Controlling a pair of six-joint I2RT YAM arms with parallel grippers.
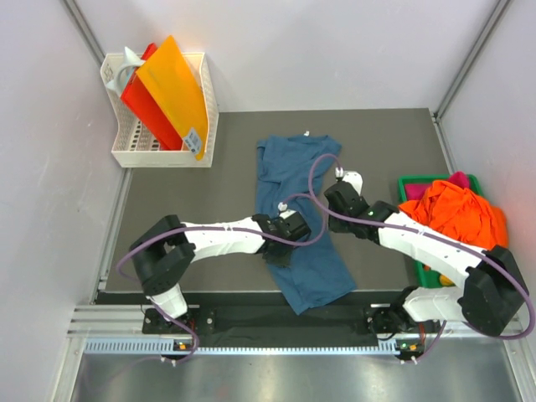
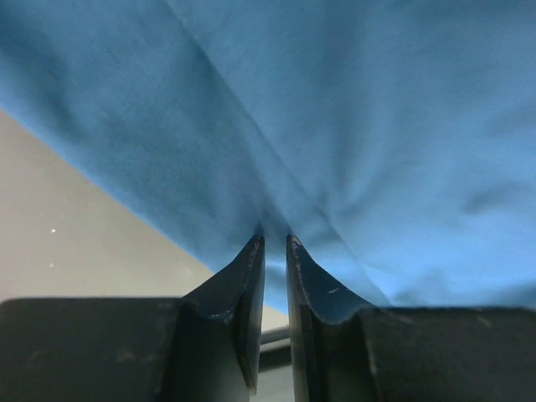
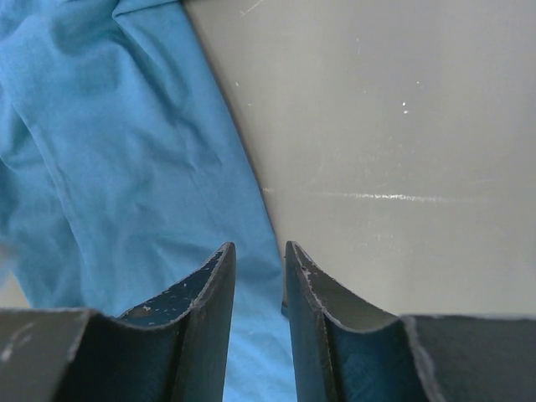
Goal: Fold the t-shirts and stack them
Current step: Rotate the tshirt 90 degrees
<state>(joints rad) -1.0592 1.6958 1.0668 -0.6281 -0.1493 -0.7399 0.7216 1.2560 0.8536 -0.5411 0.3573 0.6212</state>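
A dark teal-blue t-shirt (image 1: pixel 295 172) lies stretched lengthwise on the dark mat (image 1: pixel 385 142). My left gripper (image 1: pixel 280 244) is at its left edge and is slightly open over the cloth; in the left wrist view a long crease runs past the gripper (image 2: pixel 275 239). My right gripper (image 1: pixel 339 186) is at the shirt's right edge. In the right wrist view that gripper (image 3: pixel 258 247) is narrowly open, with the flat shirt edge (image 3: pixel 167 167) running between its jaws. An orange t-shirt (image 1: pixel 456 213) and a magenta one (image 1: pixel 459 178) are heaped at the right. A bit of yellow cloth shows under the orange one.
A green tray (image 1: pixel 412 181) under the heaped shirts stands at the mat's right edge. A white basket (image 1: pixel 159 155) holding orange and red sheets stands at the back left. Grey walls close in both sides, and purple cables loop over the arms.
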